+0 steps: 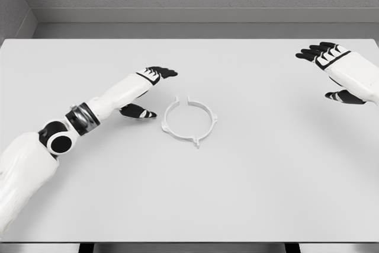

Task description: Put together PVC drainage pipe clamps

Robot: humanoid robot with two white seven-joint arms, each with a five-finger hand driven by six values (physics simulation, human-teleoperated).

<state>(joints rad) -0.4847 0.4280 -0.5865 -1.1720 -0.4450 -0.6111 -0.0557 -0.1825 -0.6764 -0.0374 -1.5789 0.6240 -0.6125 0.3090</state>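
Clamp ring (188, 122) lies mid-table (266, 194), left hand (148, 90) beside it, fingers spread, right hand (337, 69) well apart

No readable text, labels, brands, numbers or signs anywhere in head view.

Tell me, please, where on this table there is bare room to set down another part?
The widest bare patch of the table is the front strip, below the clamp ring. Another lies between the ring and the right hand, and one along the far edge. It is crowded only where the left hand sits just left of the ring.
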